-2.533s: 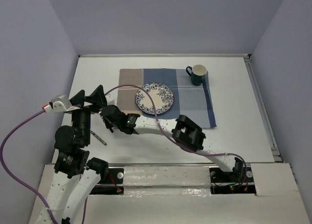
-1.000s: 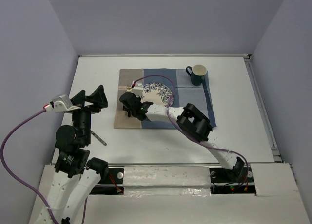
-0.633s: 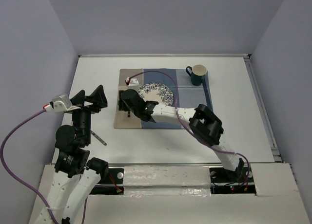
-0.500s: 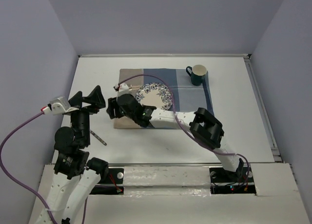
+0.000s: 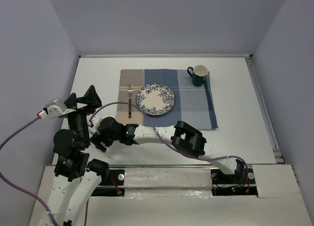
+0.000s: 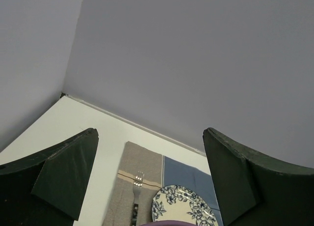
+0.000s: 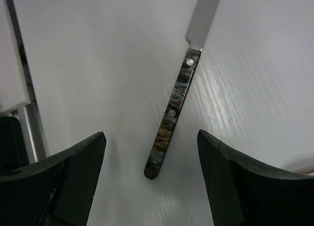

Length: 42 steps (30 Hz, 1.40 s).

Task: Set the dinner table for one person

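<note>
On the white dinner table (image 5: 235,118) lies a blue-and-tan placemat (image 5: 196,100). It carries a floral plate (image 5: 156,98), a dark green mug (image 5: 198,75) and a fork (image 5: 129,100) on its tan strip. My right gripper (image 5: 99,139) reaches across to the near left and hovers open (image 7: 151,152) over a knife (image 7: 169,123), whose mottled handle lies on the table between the jaws, touching neither. In the top view the knife is hidden under that gripper. My left gripper (image 5: 82,98) is raised and open (image 6: 149,132) with nothing in it, facing the fork (image 6: 136,189) and plate (image 6: 184,206).
The right arm stretches low along the near part of the table, close to the left arm's upright links (image 5: 73,137). A purple cable (image 5: 147,113) loops over the placemat's near edge. Grey walls enclose the table on three sides.
The right gripper has drawn back from the tan strip, leaving the fork there, and swung to the near left over the knife with its jaws wider. The left arm shifted slightly.
</note>
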Each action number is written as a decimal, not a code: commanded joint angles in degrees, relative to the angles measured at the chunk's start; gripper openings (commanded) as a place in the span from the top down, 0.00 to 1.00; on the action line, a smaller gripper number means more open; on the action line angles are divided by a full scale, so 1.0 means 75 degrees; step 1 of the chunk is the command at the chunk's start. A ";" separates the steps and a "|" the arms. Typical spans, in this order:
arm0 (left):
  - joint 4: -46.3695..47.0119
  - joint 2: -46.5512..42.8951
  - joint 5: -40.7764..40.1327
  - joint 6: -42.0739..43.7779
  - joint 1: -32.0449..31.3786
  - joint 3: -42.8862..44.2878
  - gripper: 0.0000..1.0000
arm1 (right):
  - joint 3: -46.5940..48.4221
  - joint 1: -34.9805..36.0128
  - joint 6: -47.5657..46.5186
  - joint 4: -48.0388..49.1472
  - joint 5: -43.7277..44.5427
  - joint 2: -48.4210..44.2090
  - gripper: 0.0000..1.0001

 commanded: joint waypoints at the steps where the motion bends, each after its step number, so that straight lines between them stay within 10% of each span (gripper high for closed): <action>1: 0.0572 0.0077 -0.0074 0.0092 0.0202 0.0176 0.01 | 0.0683 0.0114 -0.0602 -0.0575 0.0160 0.0186 0.21; 15: 0.0584 -0.0063 0.0325 -0.0119 0.0342 0.0071 0.01 | 0.0239 0.0407 -0.0930 -0.1102 0.0931 0.0234 0.53; 23: 0.0608 -0.0040 0.0513 -0.0143 0.0436 0.0012 0.01 | -0.0732 0.0407 -0.0650 -0.0426 0.1285 -0.0129 1.00; 42: 0.0455 -0.0415 0.1238 -0.0295 0.0471 -0.0199 0.01 | -0.7611 -0.2169 0.1858 0.3867 0.3780 -0.6198 1.00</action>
